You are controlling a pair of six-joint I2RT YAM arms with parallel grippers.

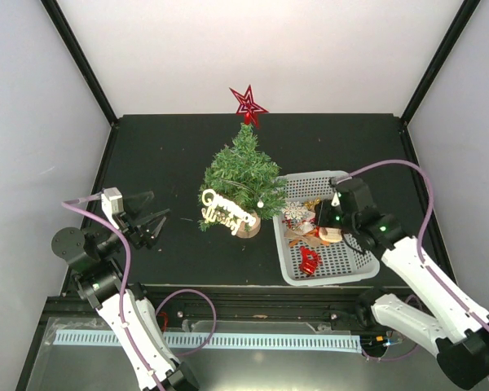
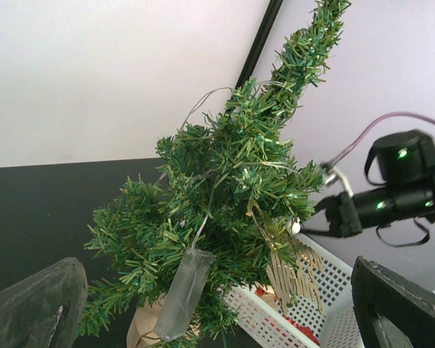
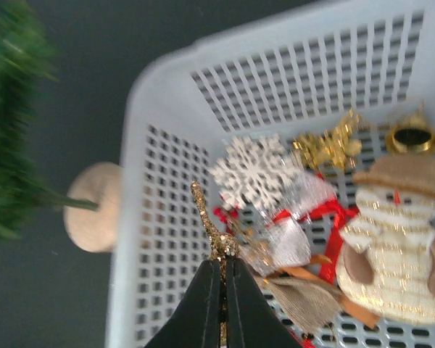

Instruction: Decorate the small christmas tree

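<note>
Right end effector (image 3: 222, 270) pinched shut on gold glitter ornament (image 3: 205, 217) above basket (image 3: 159, 109); tree (image 1: 243, 175) stands to its left. Left end effector (image 1: 151, 226) wide, empty. Risk: thin grip slips, or neighbouring ornaments snag on the lift.

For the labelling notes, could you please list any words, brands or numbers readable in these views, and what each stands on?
Too small to read: the cursive words of the gold script ornament hanging on the small christmas tree.
No other words, brands or numbers are readable in any view.

Bright, even light; right wrist view blurs the small christmas tree (image 3: 11, 109).
</note>
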